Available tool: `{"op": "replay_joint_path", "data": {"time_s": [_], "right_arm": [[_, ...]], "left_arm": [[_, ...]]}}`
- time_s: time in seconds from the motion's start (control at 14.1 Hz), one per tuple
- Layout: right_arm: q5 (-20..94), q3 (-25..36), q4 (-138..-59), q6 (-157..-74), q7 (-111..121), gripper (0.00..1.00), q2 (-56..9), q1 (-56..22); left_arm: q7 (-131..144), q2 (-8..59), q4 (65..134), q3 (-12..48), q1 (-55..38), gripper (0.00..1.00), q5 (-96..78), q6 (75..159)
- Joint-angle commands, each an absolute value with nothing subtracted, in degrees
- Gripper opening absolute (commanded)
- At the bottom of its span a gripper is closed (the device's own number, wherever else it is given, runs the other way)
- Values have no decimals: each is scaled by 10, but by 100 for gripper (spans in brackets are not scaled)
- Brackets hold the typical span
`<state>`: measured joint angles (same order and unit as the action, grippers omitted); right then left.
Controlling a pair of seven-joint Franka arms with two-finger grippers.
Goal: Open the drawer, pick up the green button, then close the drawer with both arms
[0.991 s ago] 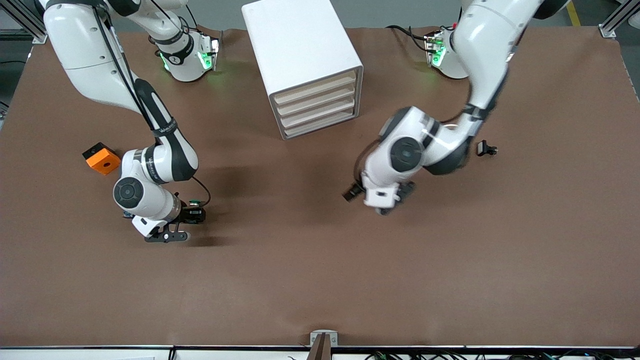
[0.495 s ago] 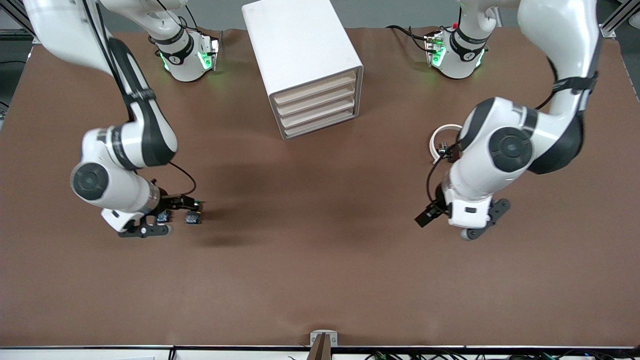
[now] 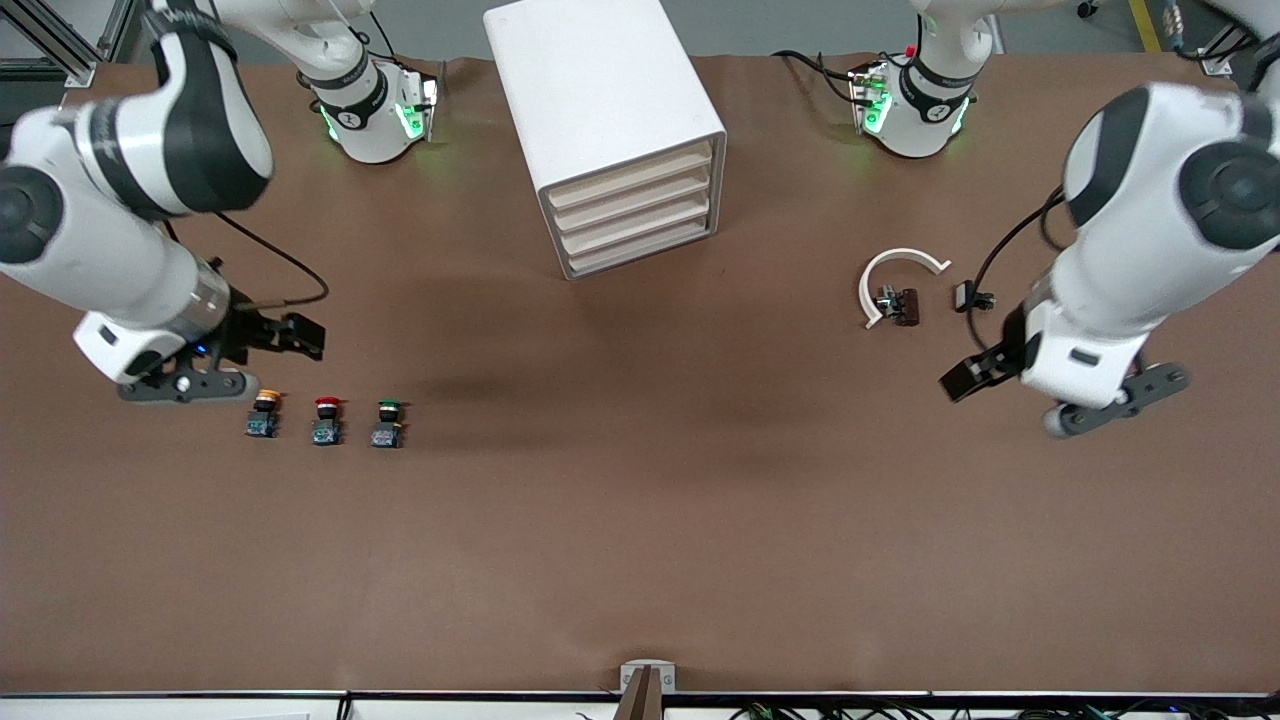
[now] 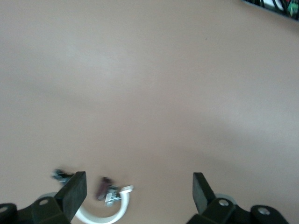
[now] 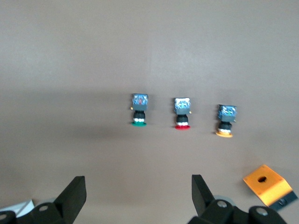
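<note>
The white cabinet (image 3: 600,90) stands at the table's robot side, and all four of its drawers (image 3: 632,211) are shut. The green-capped button (image 3: 387,423) lies on the table in a row with a red-capped one (image 3: 326,421) and a yellow-capped one (image 3: 262,415). It also shows in the right wrist view (image 5: 139,112). My right gripper (image 3: 285,337) (image 5: 138,196) is open and empty, raised over the table beside the row of buttons. My left gripper (image 3: 975,375) (image 4: 139,196) is open and empty, raised over the left arm's end of the table.
A white curved piece (image 3: 893,272) (image 4: 105,213) with a small dark part (image 3: 904,305) lies toward the left arm's end, with a small black object (image 3: 968,296) beside it. An orange block (image 5: 267,184) shows in the right wrist view, near the yellow-capped button.
My right gripper has let go of the green button and pulled up and away toward its end. My left arm has swung from the table's middle out toward its own end.
</note>
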<state>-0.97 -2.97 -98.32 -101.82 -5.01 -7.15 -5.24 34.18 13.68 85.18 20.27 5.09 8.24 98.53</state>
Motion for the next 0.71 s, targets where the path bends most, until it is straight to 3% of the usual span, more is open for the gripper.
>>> {"op": "replay_joint_path", "data": {"time_s": [0.0, 0.28, 0.64], "right_arm": [[-7, -35, -930, -947, -15, 100, -66, -19], [-6, -34, -863, -859, 35, 100, -65, 24], [-8, -35, -836, -840, 33, 100, -60, 33]], "left_arm": [[246, 78, 863, 207, 85, 100, 69, 926], [157, 30, 865, 71, -2, 100, 23, 882], [142, -21, 890, 62, -7, 100, 7, 828]]}}
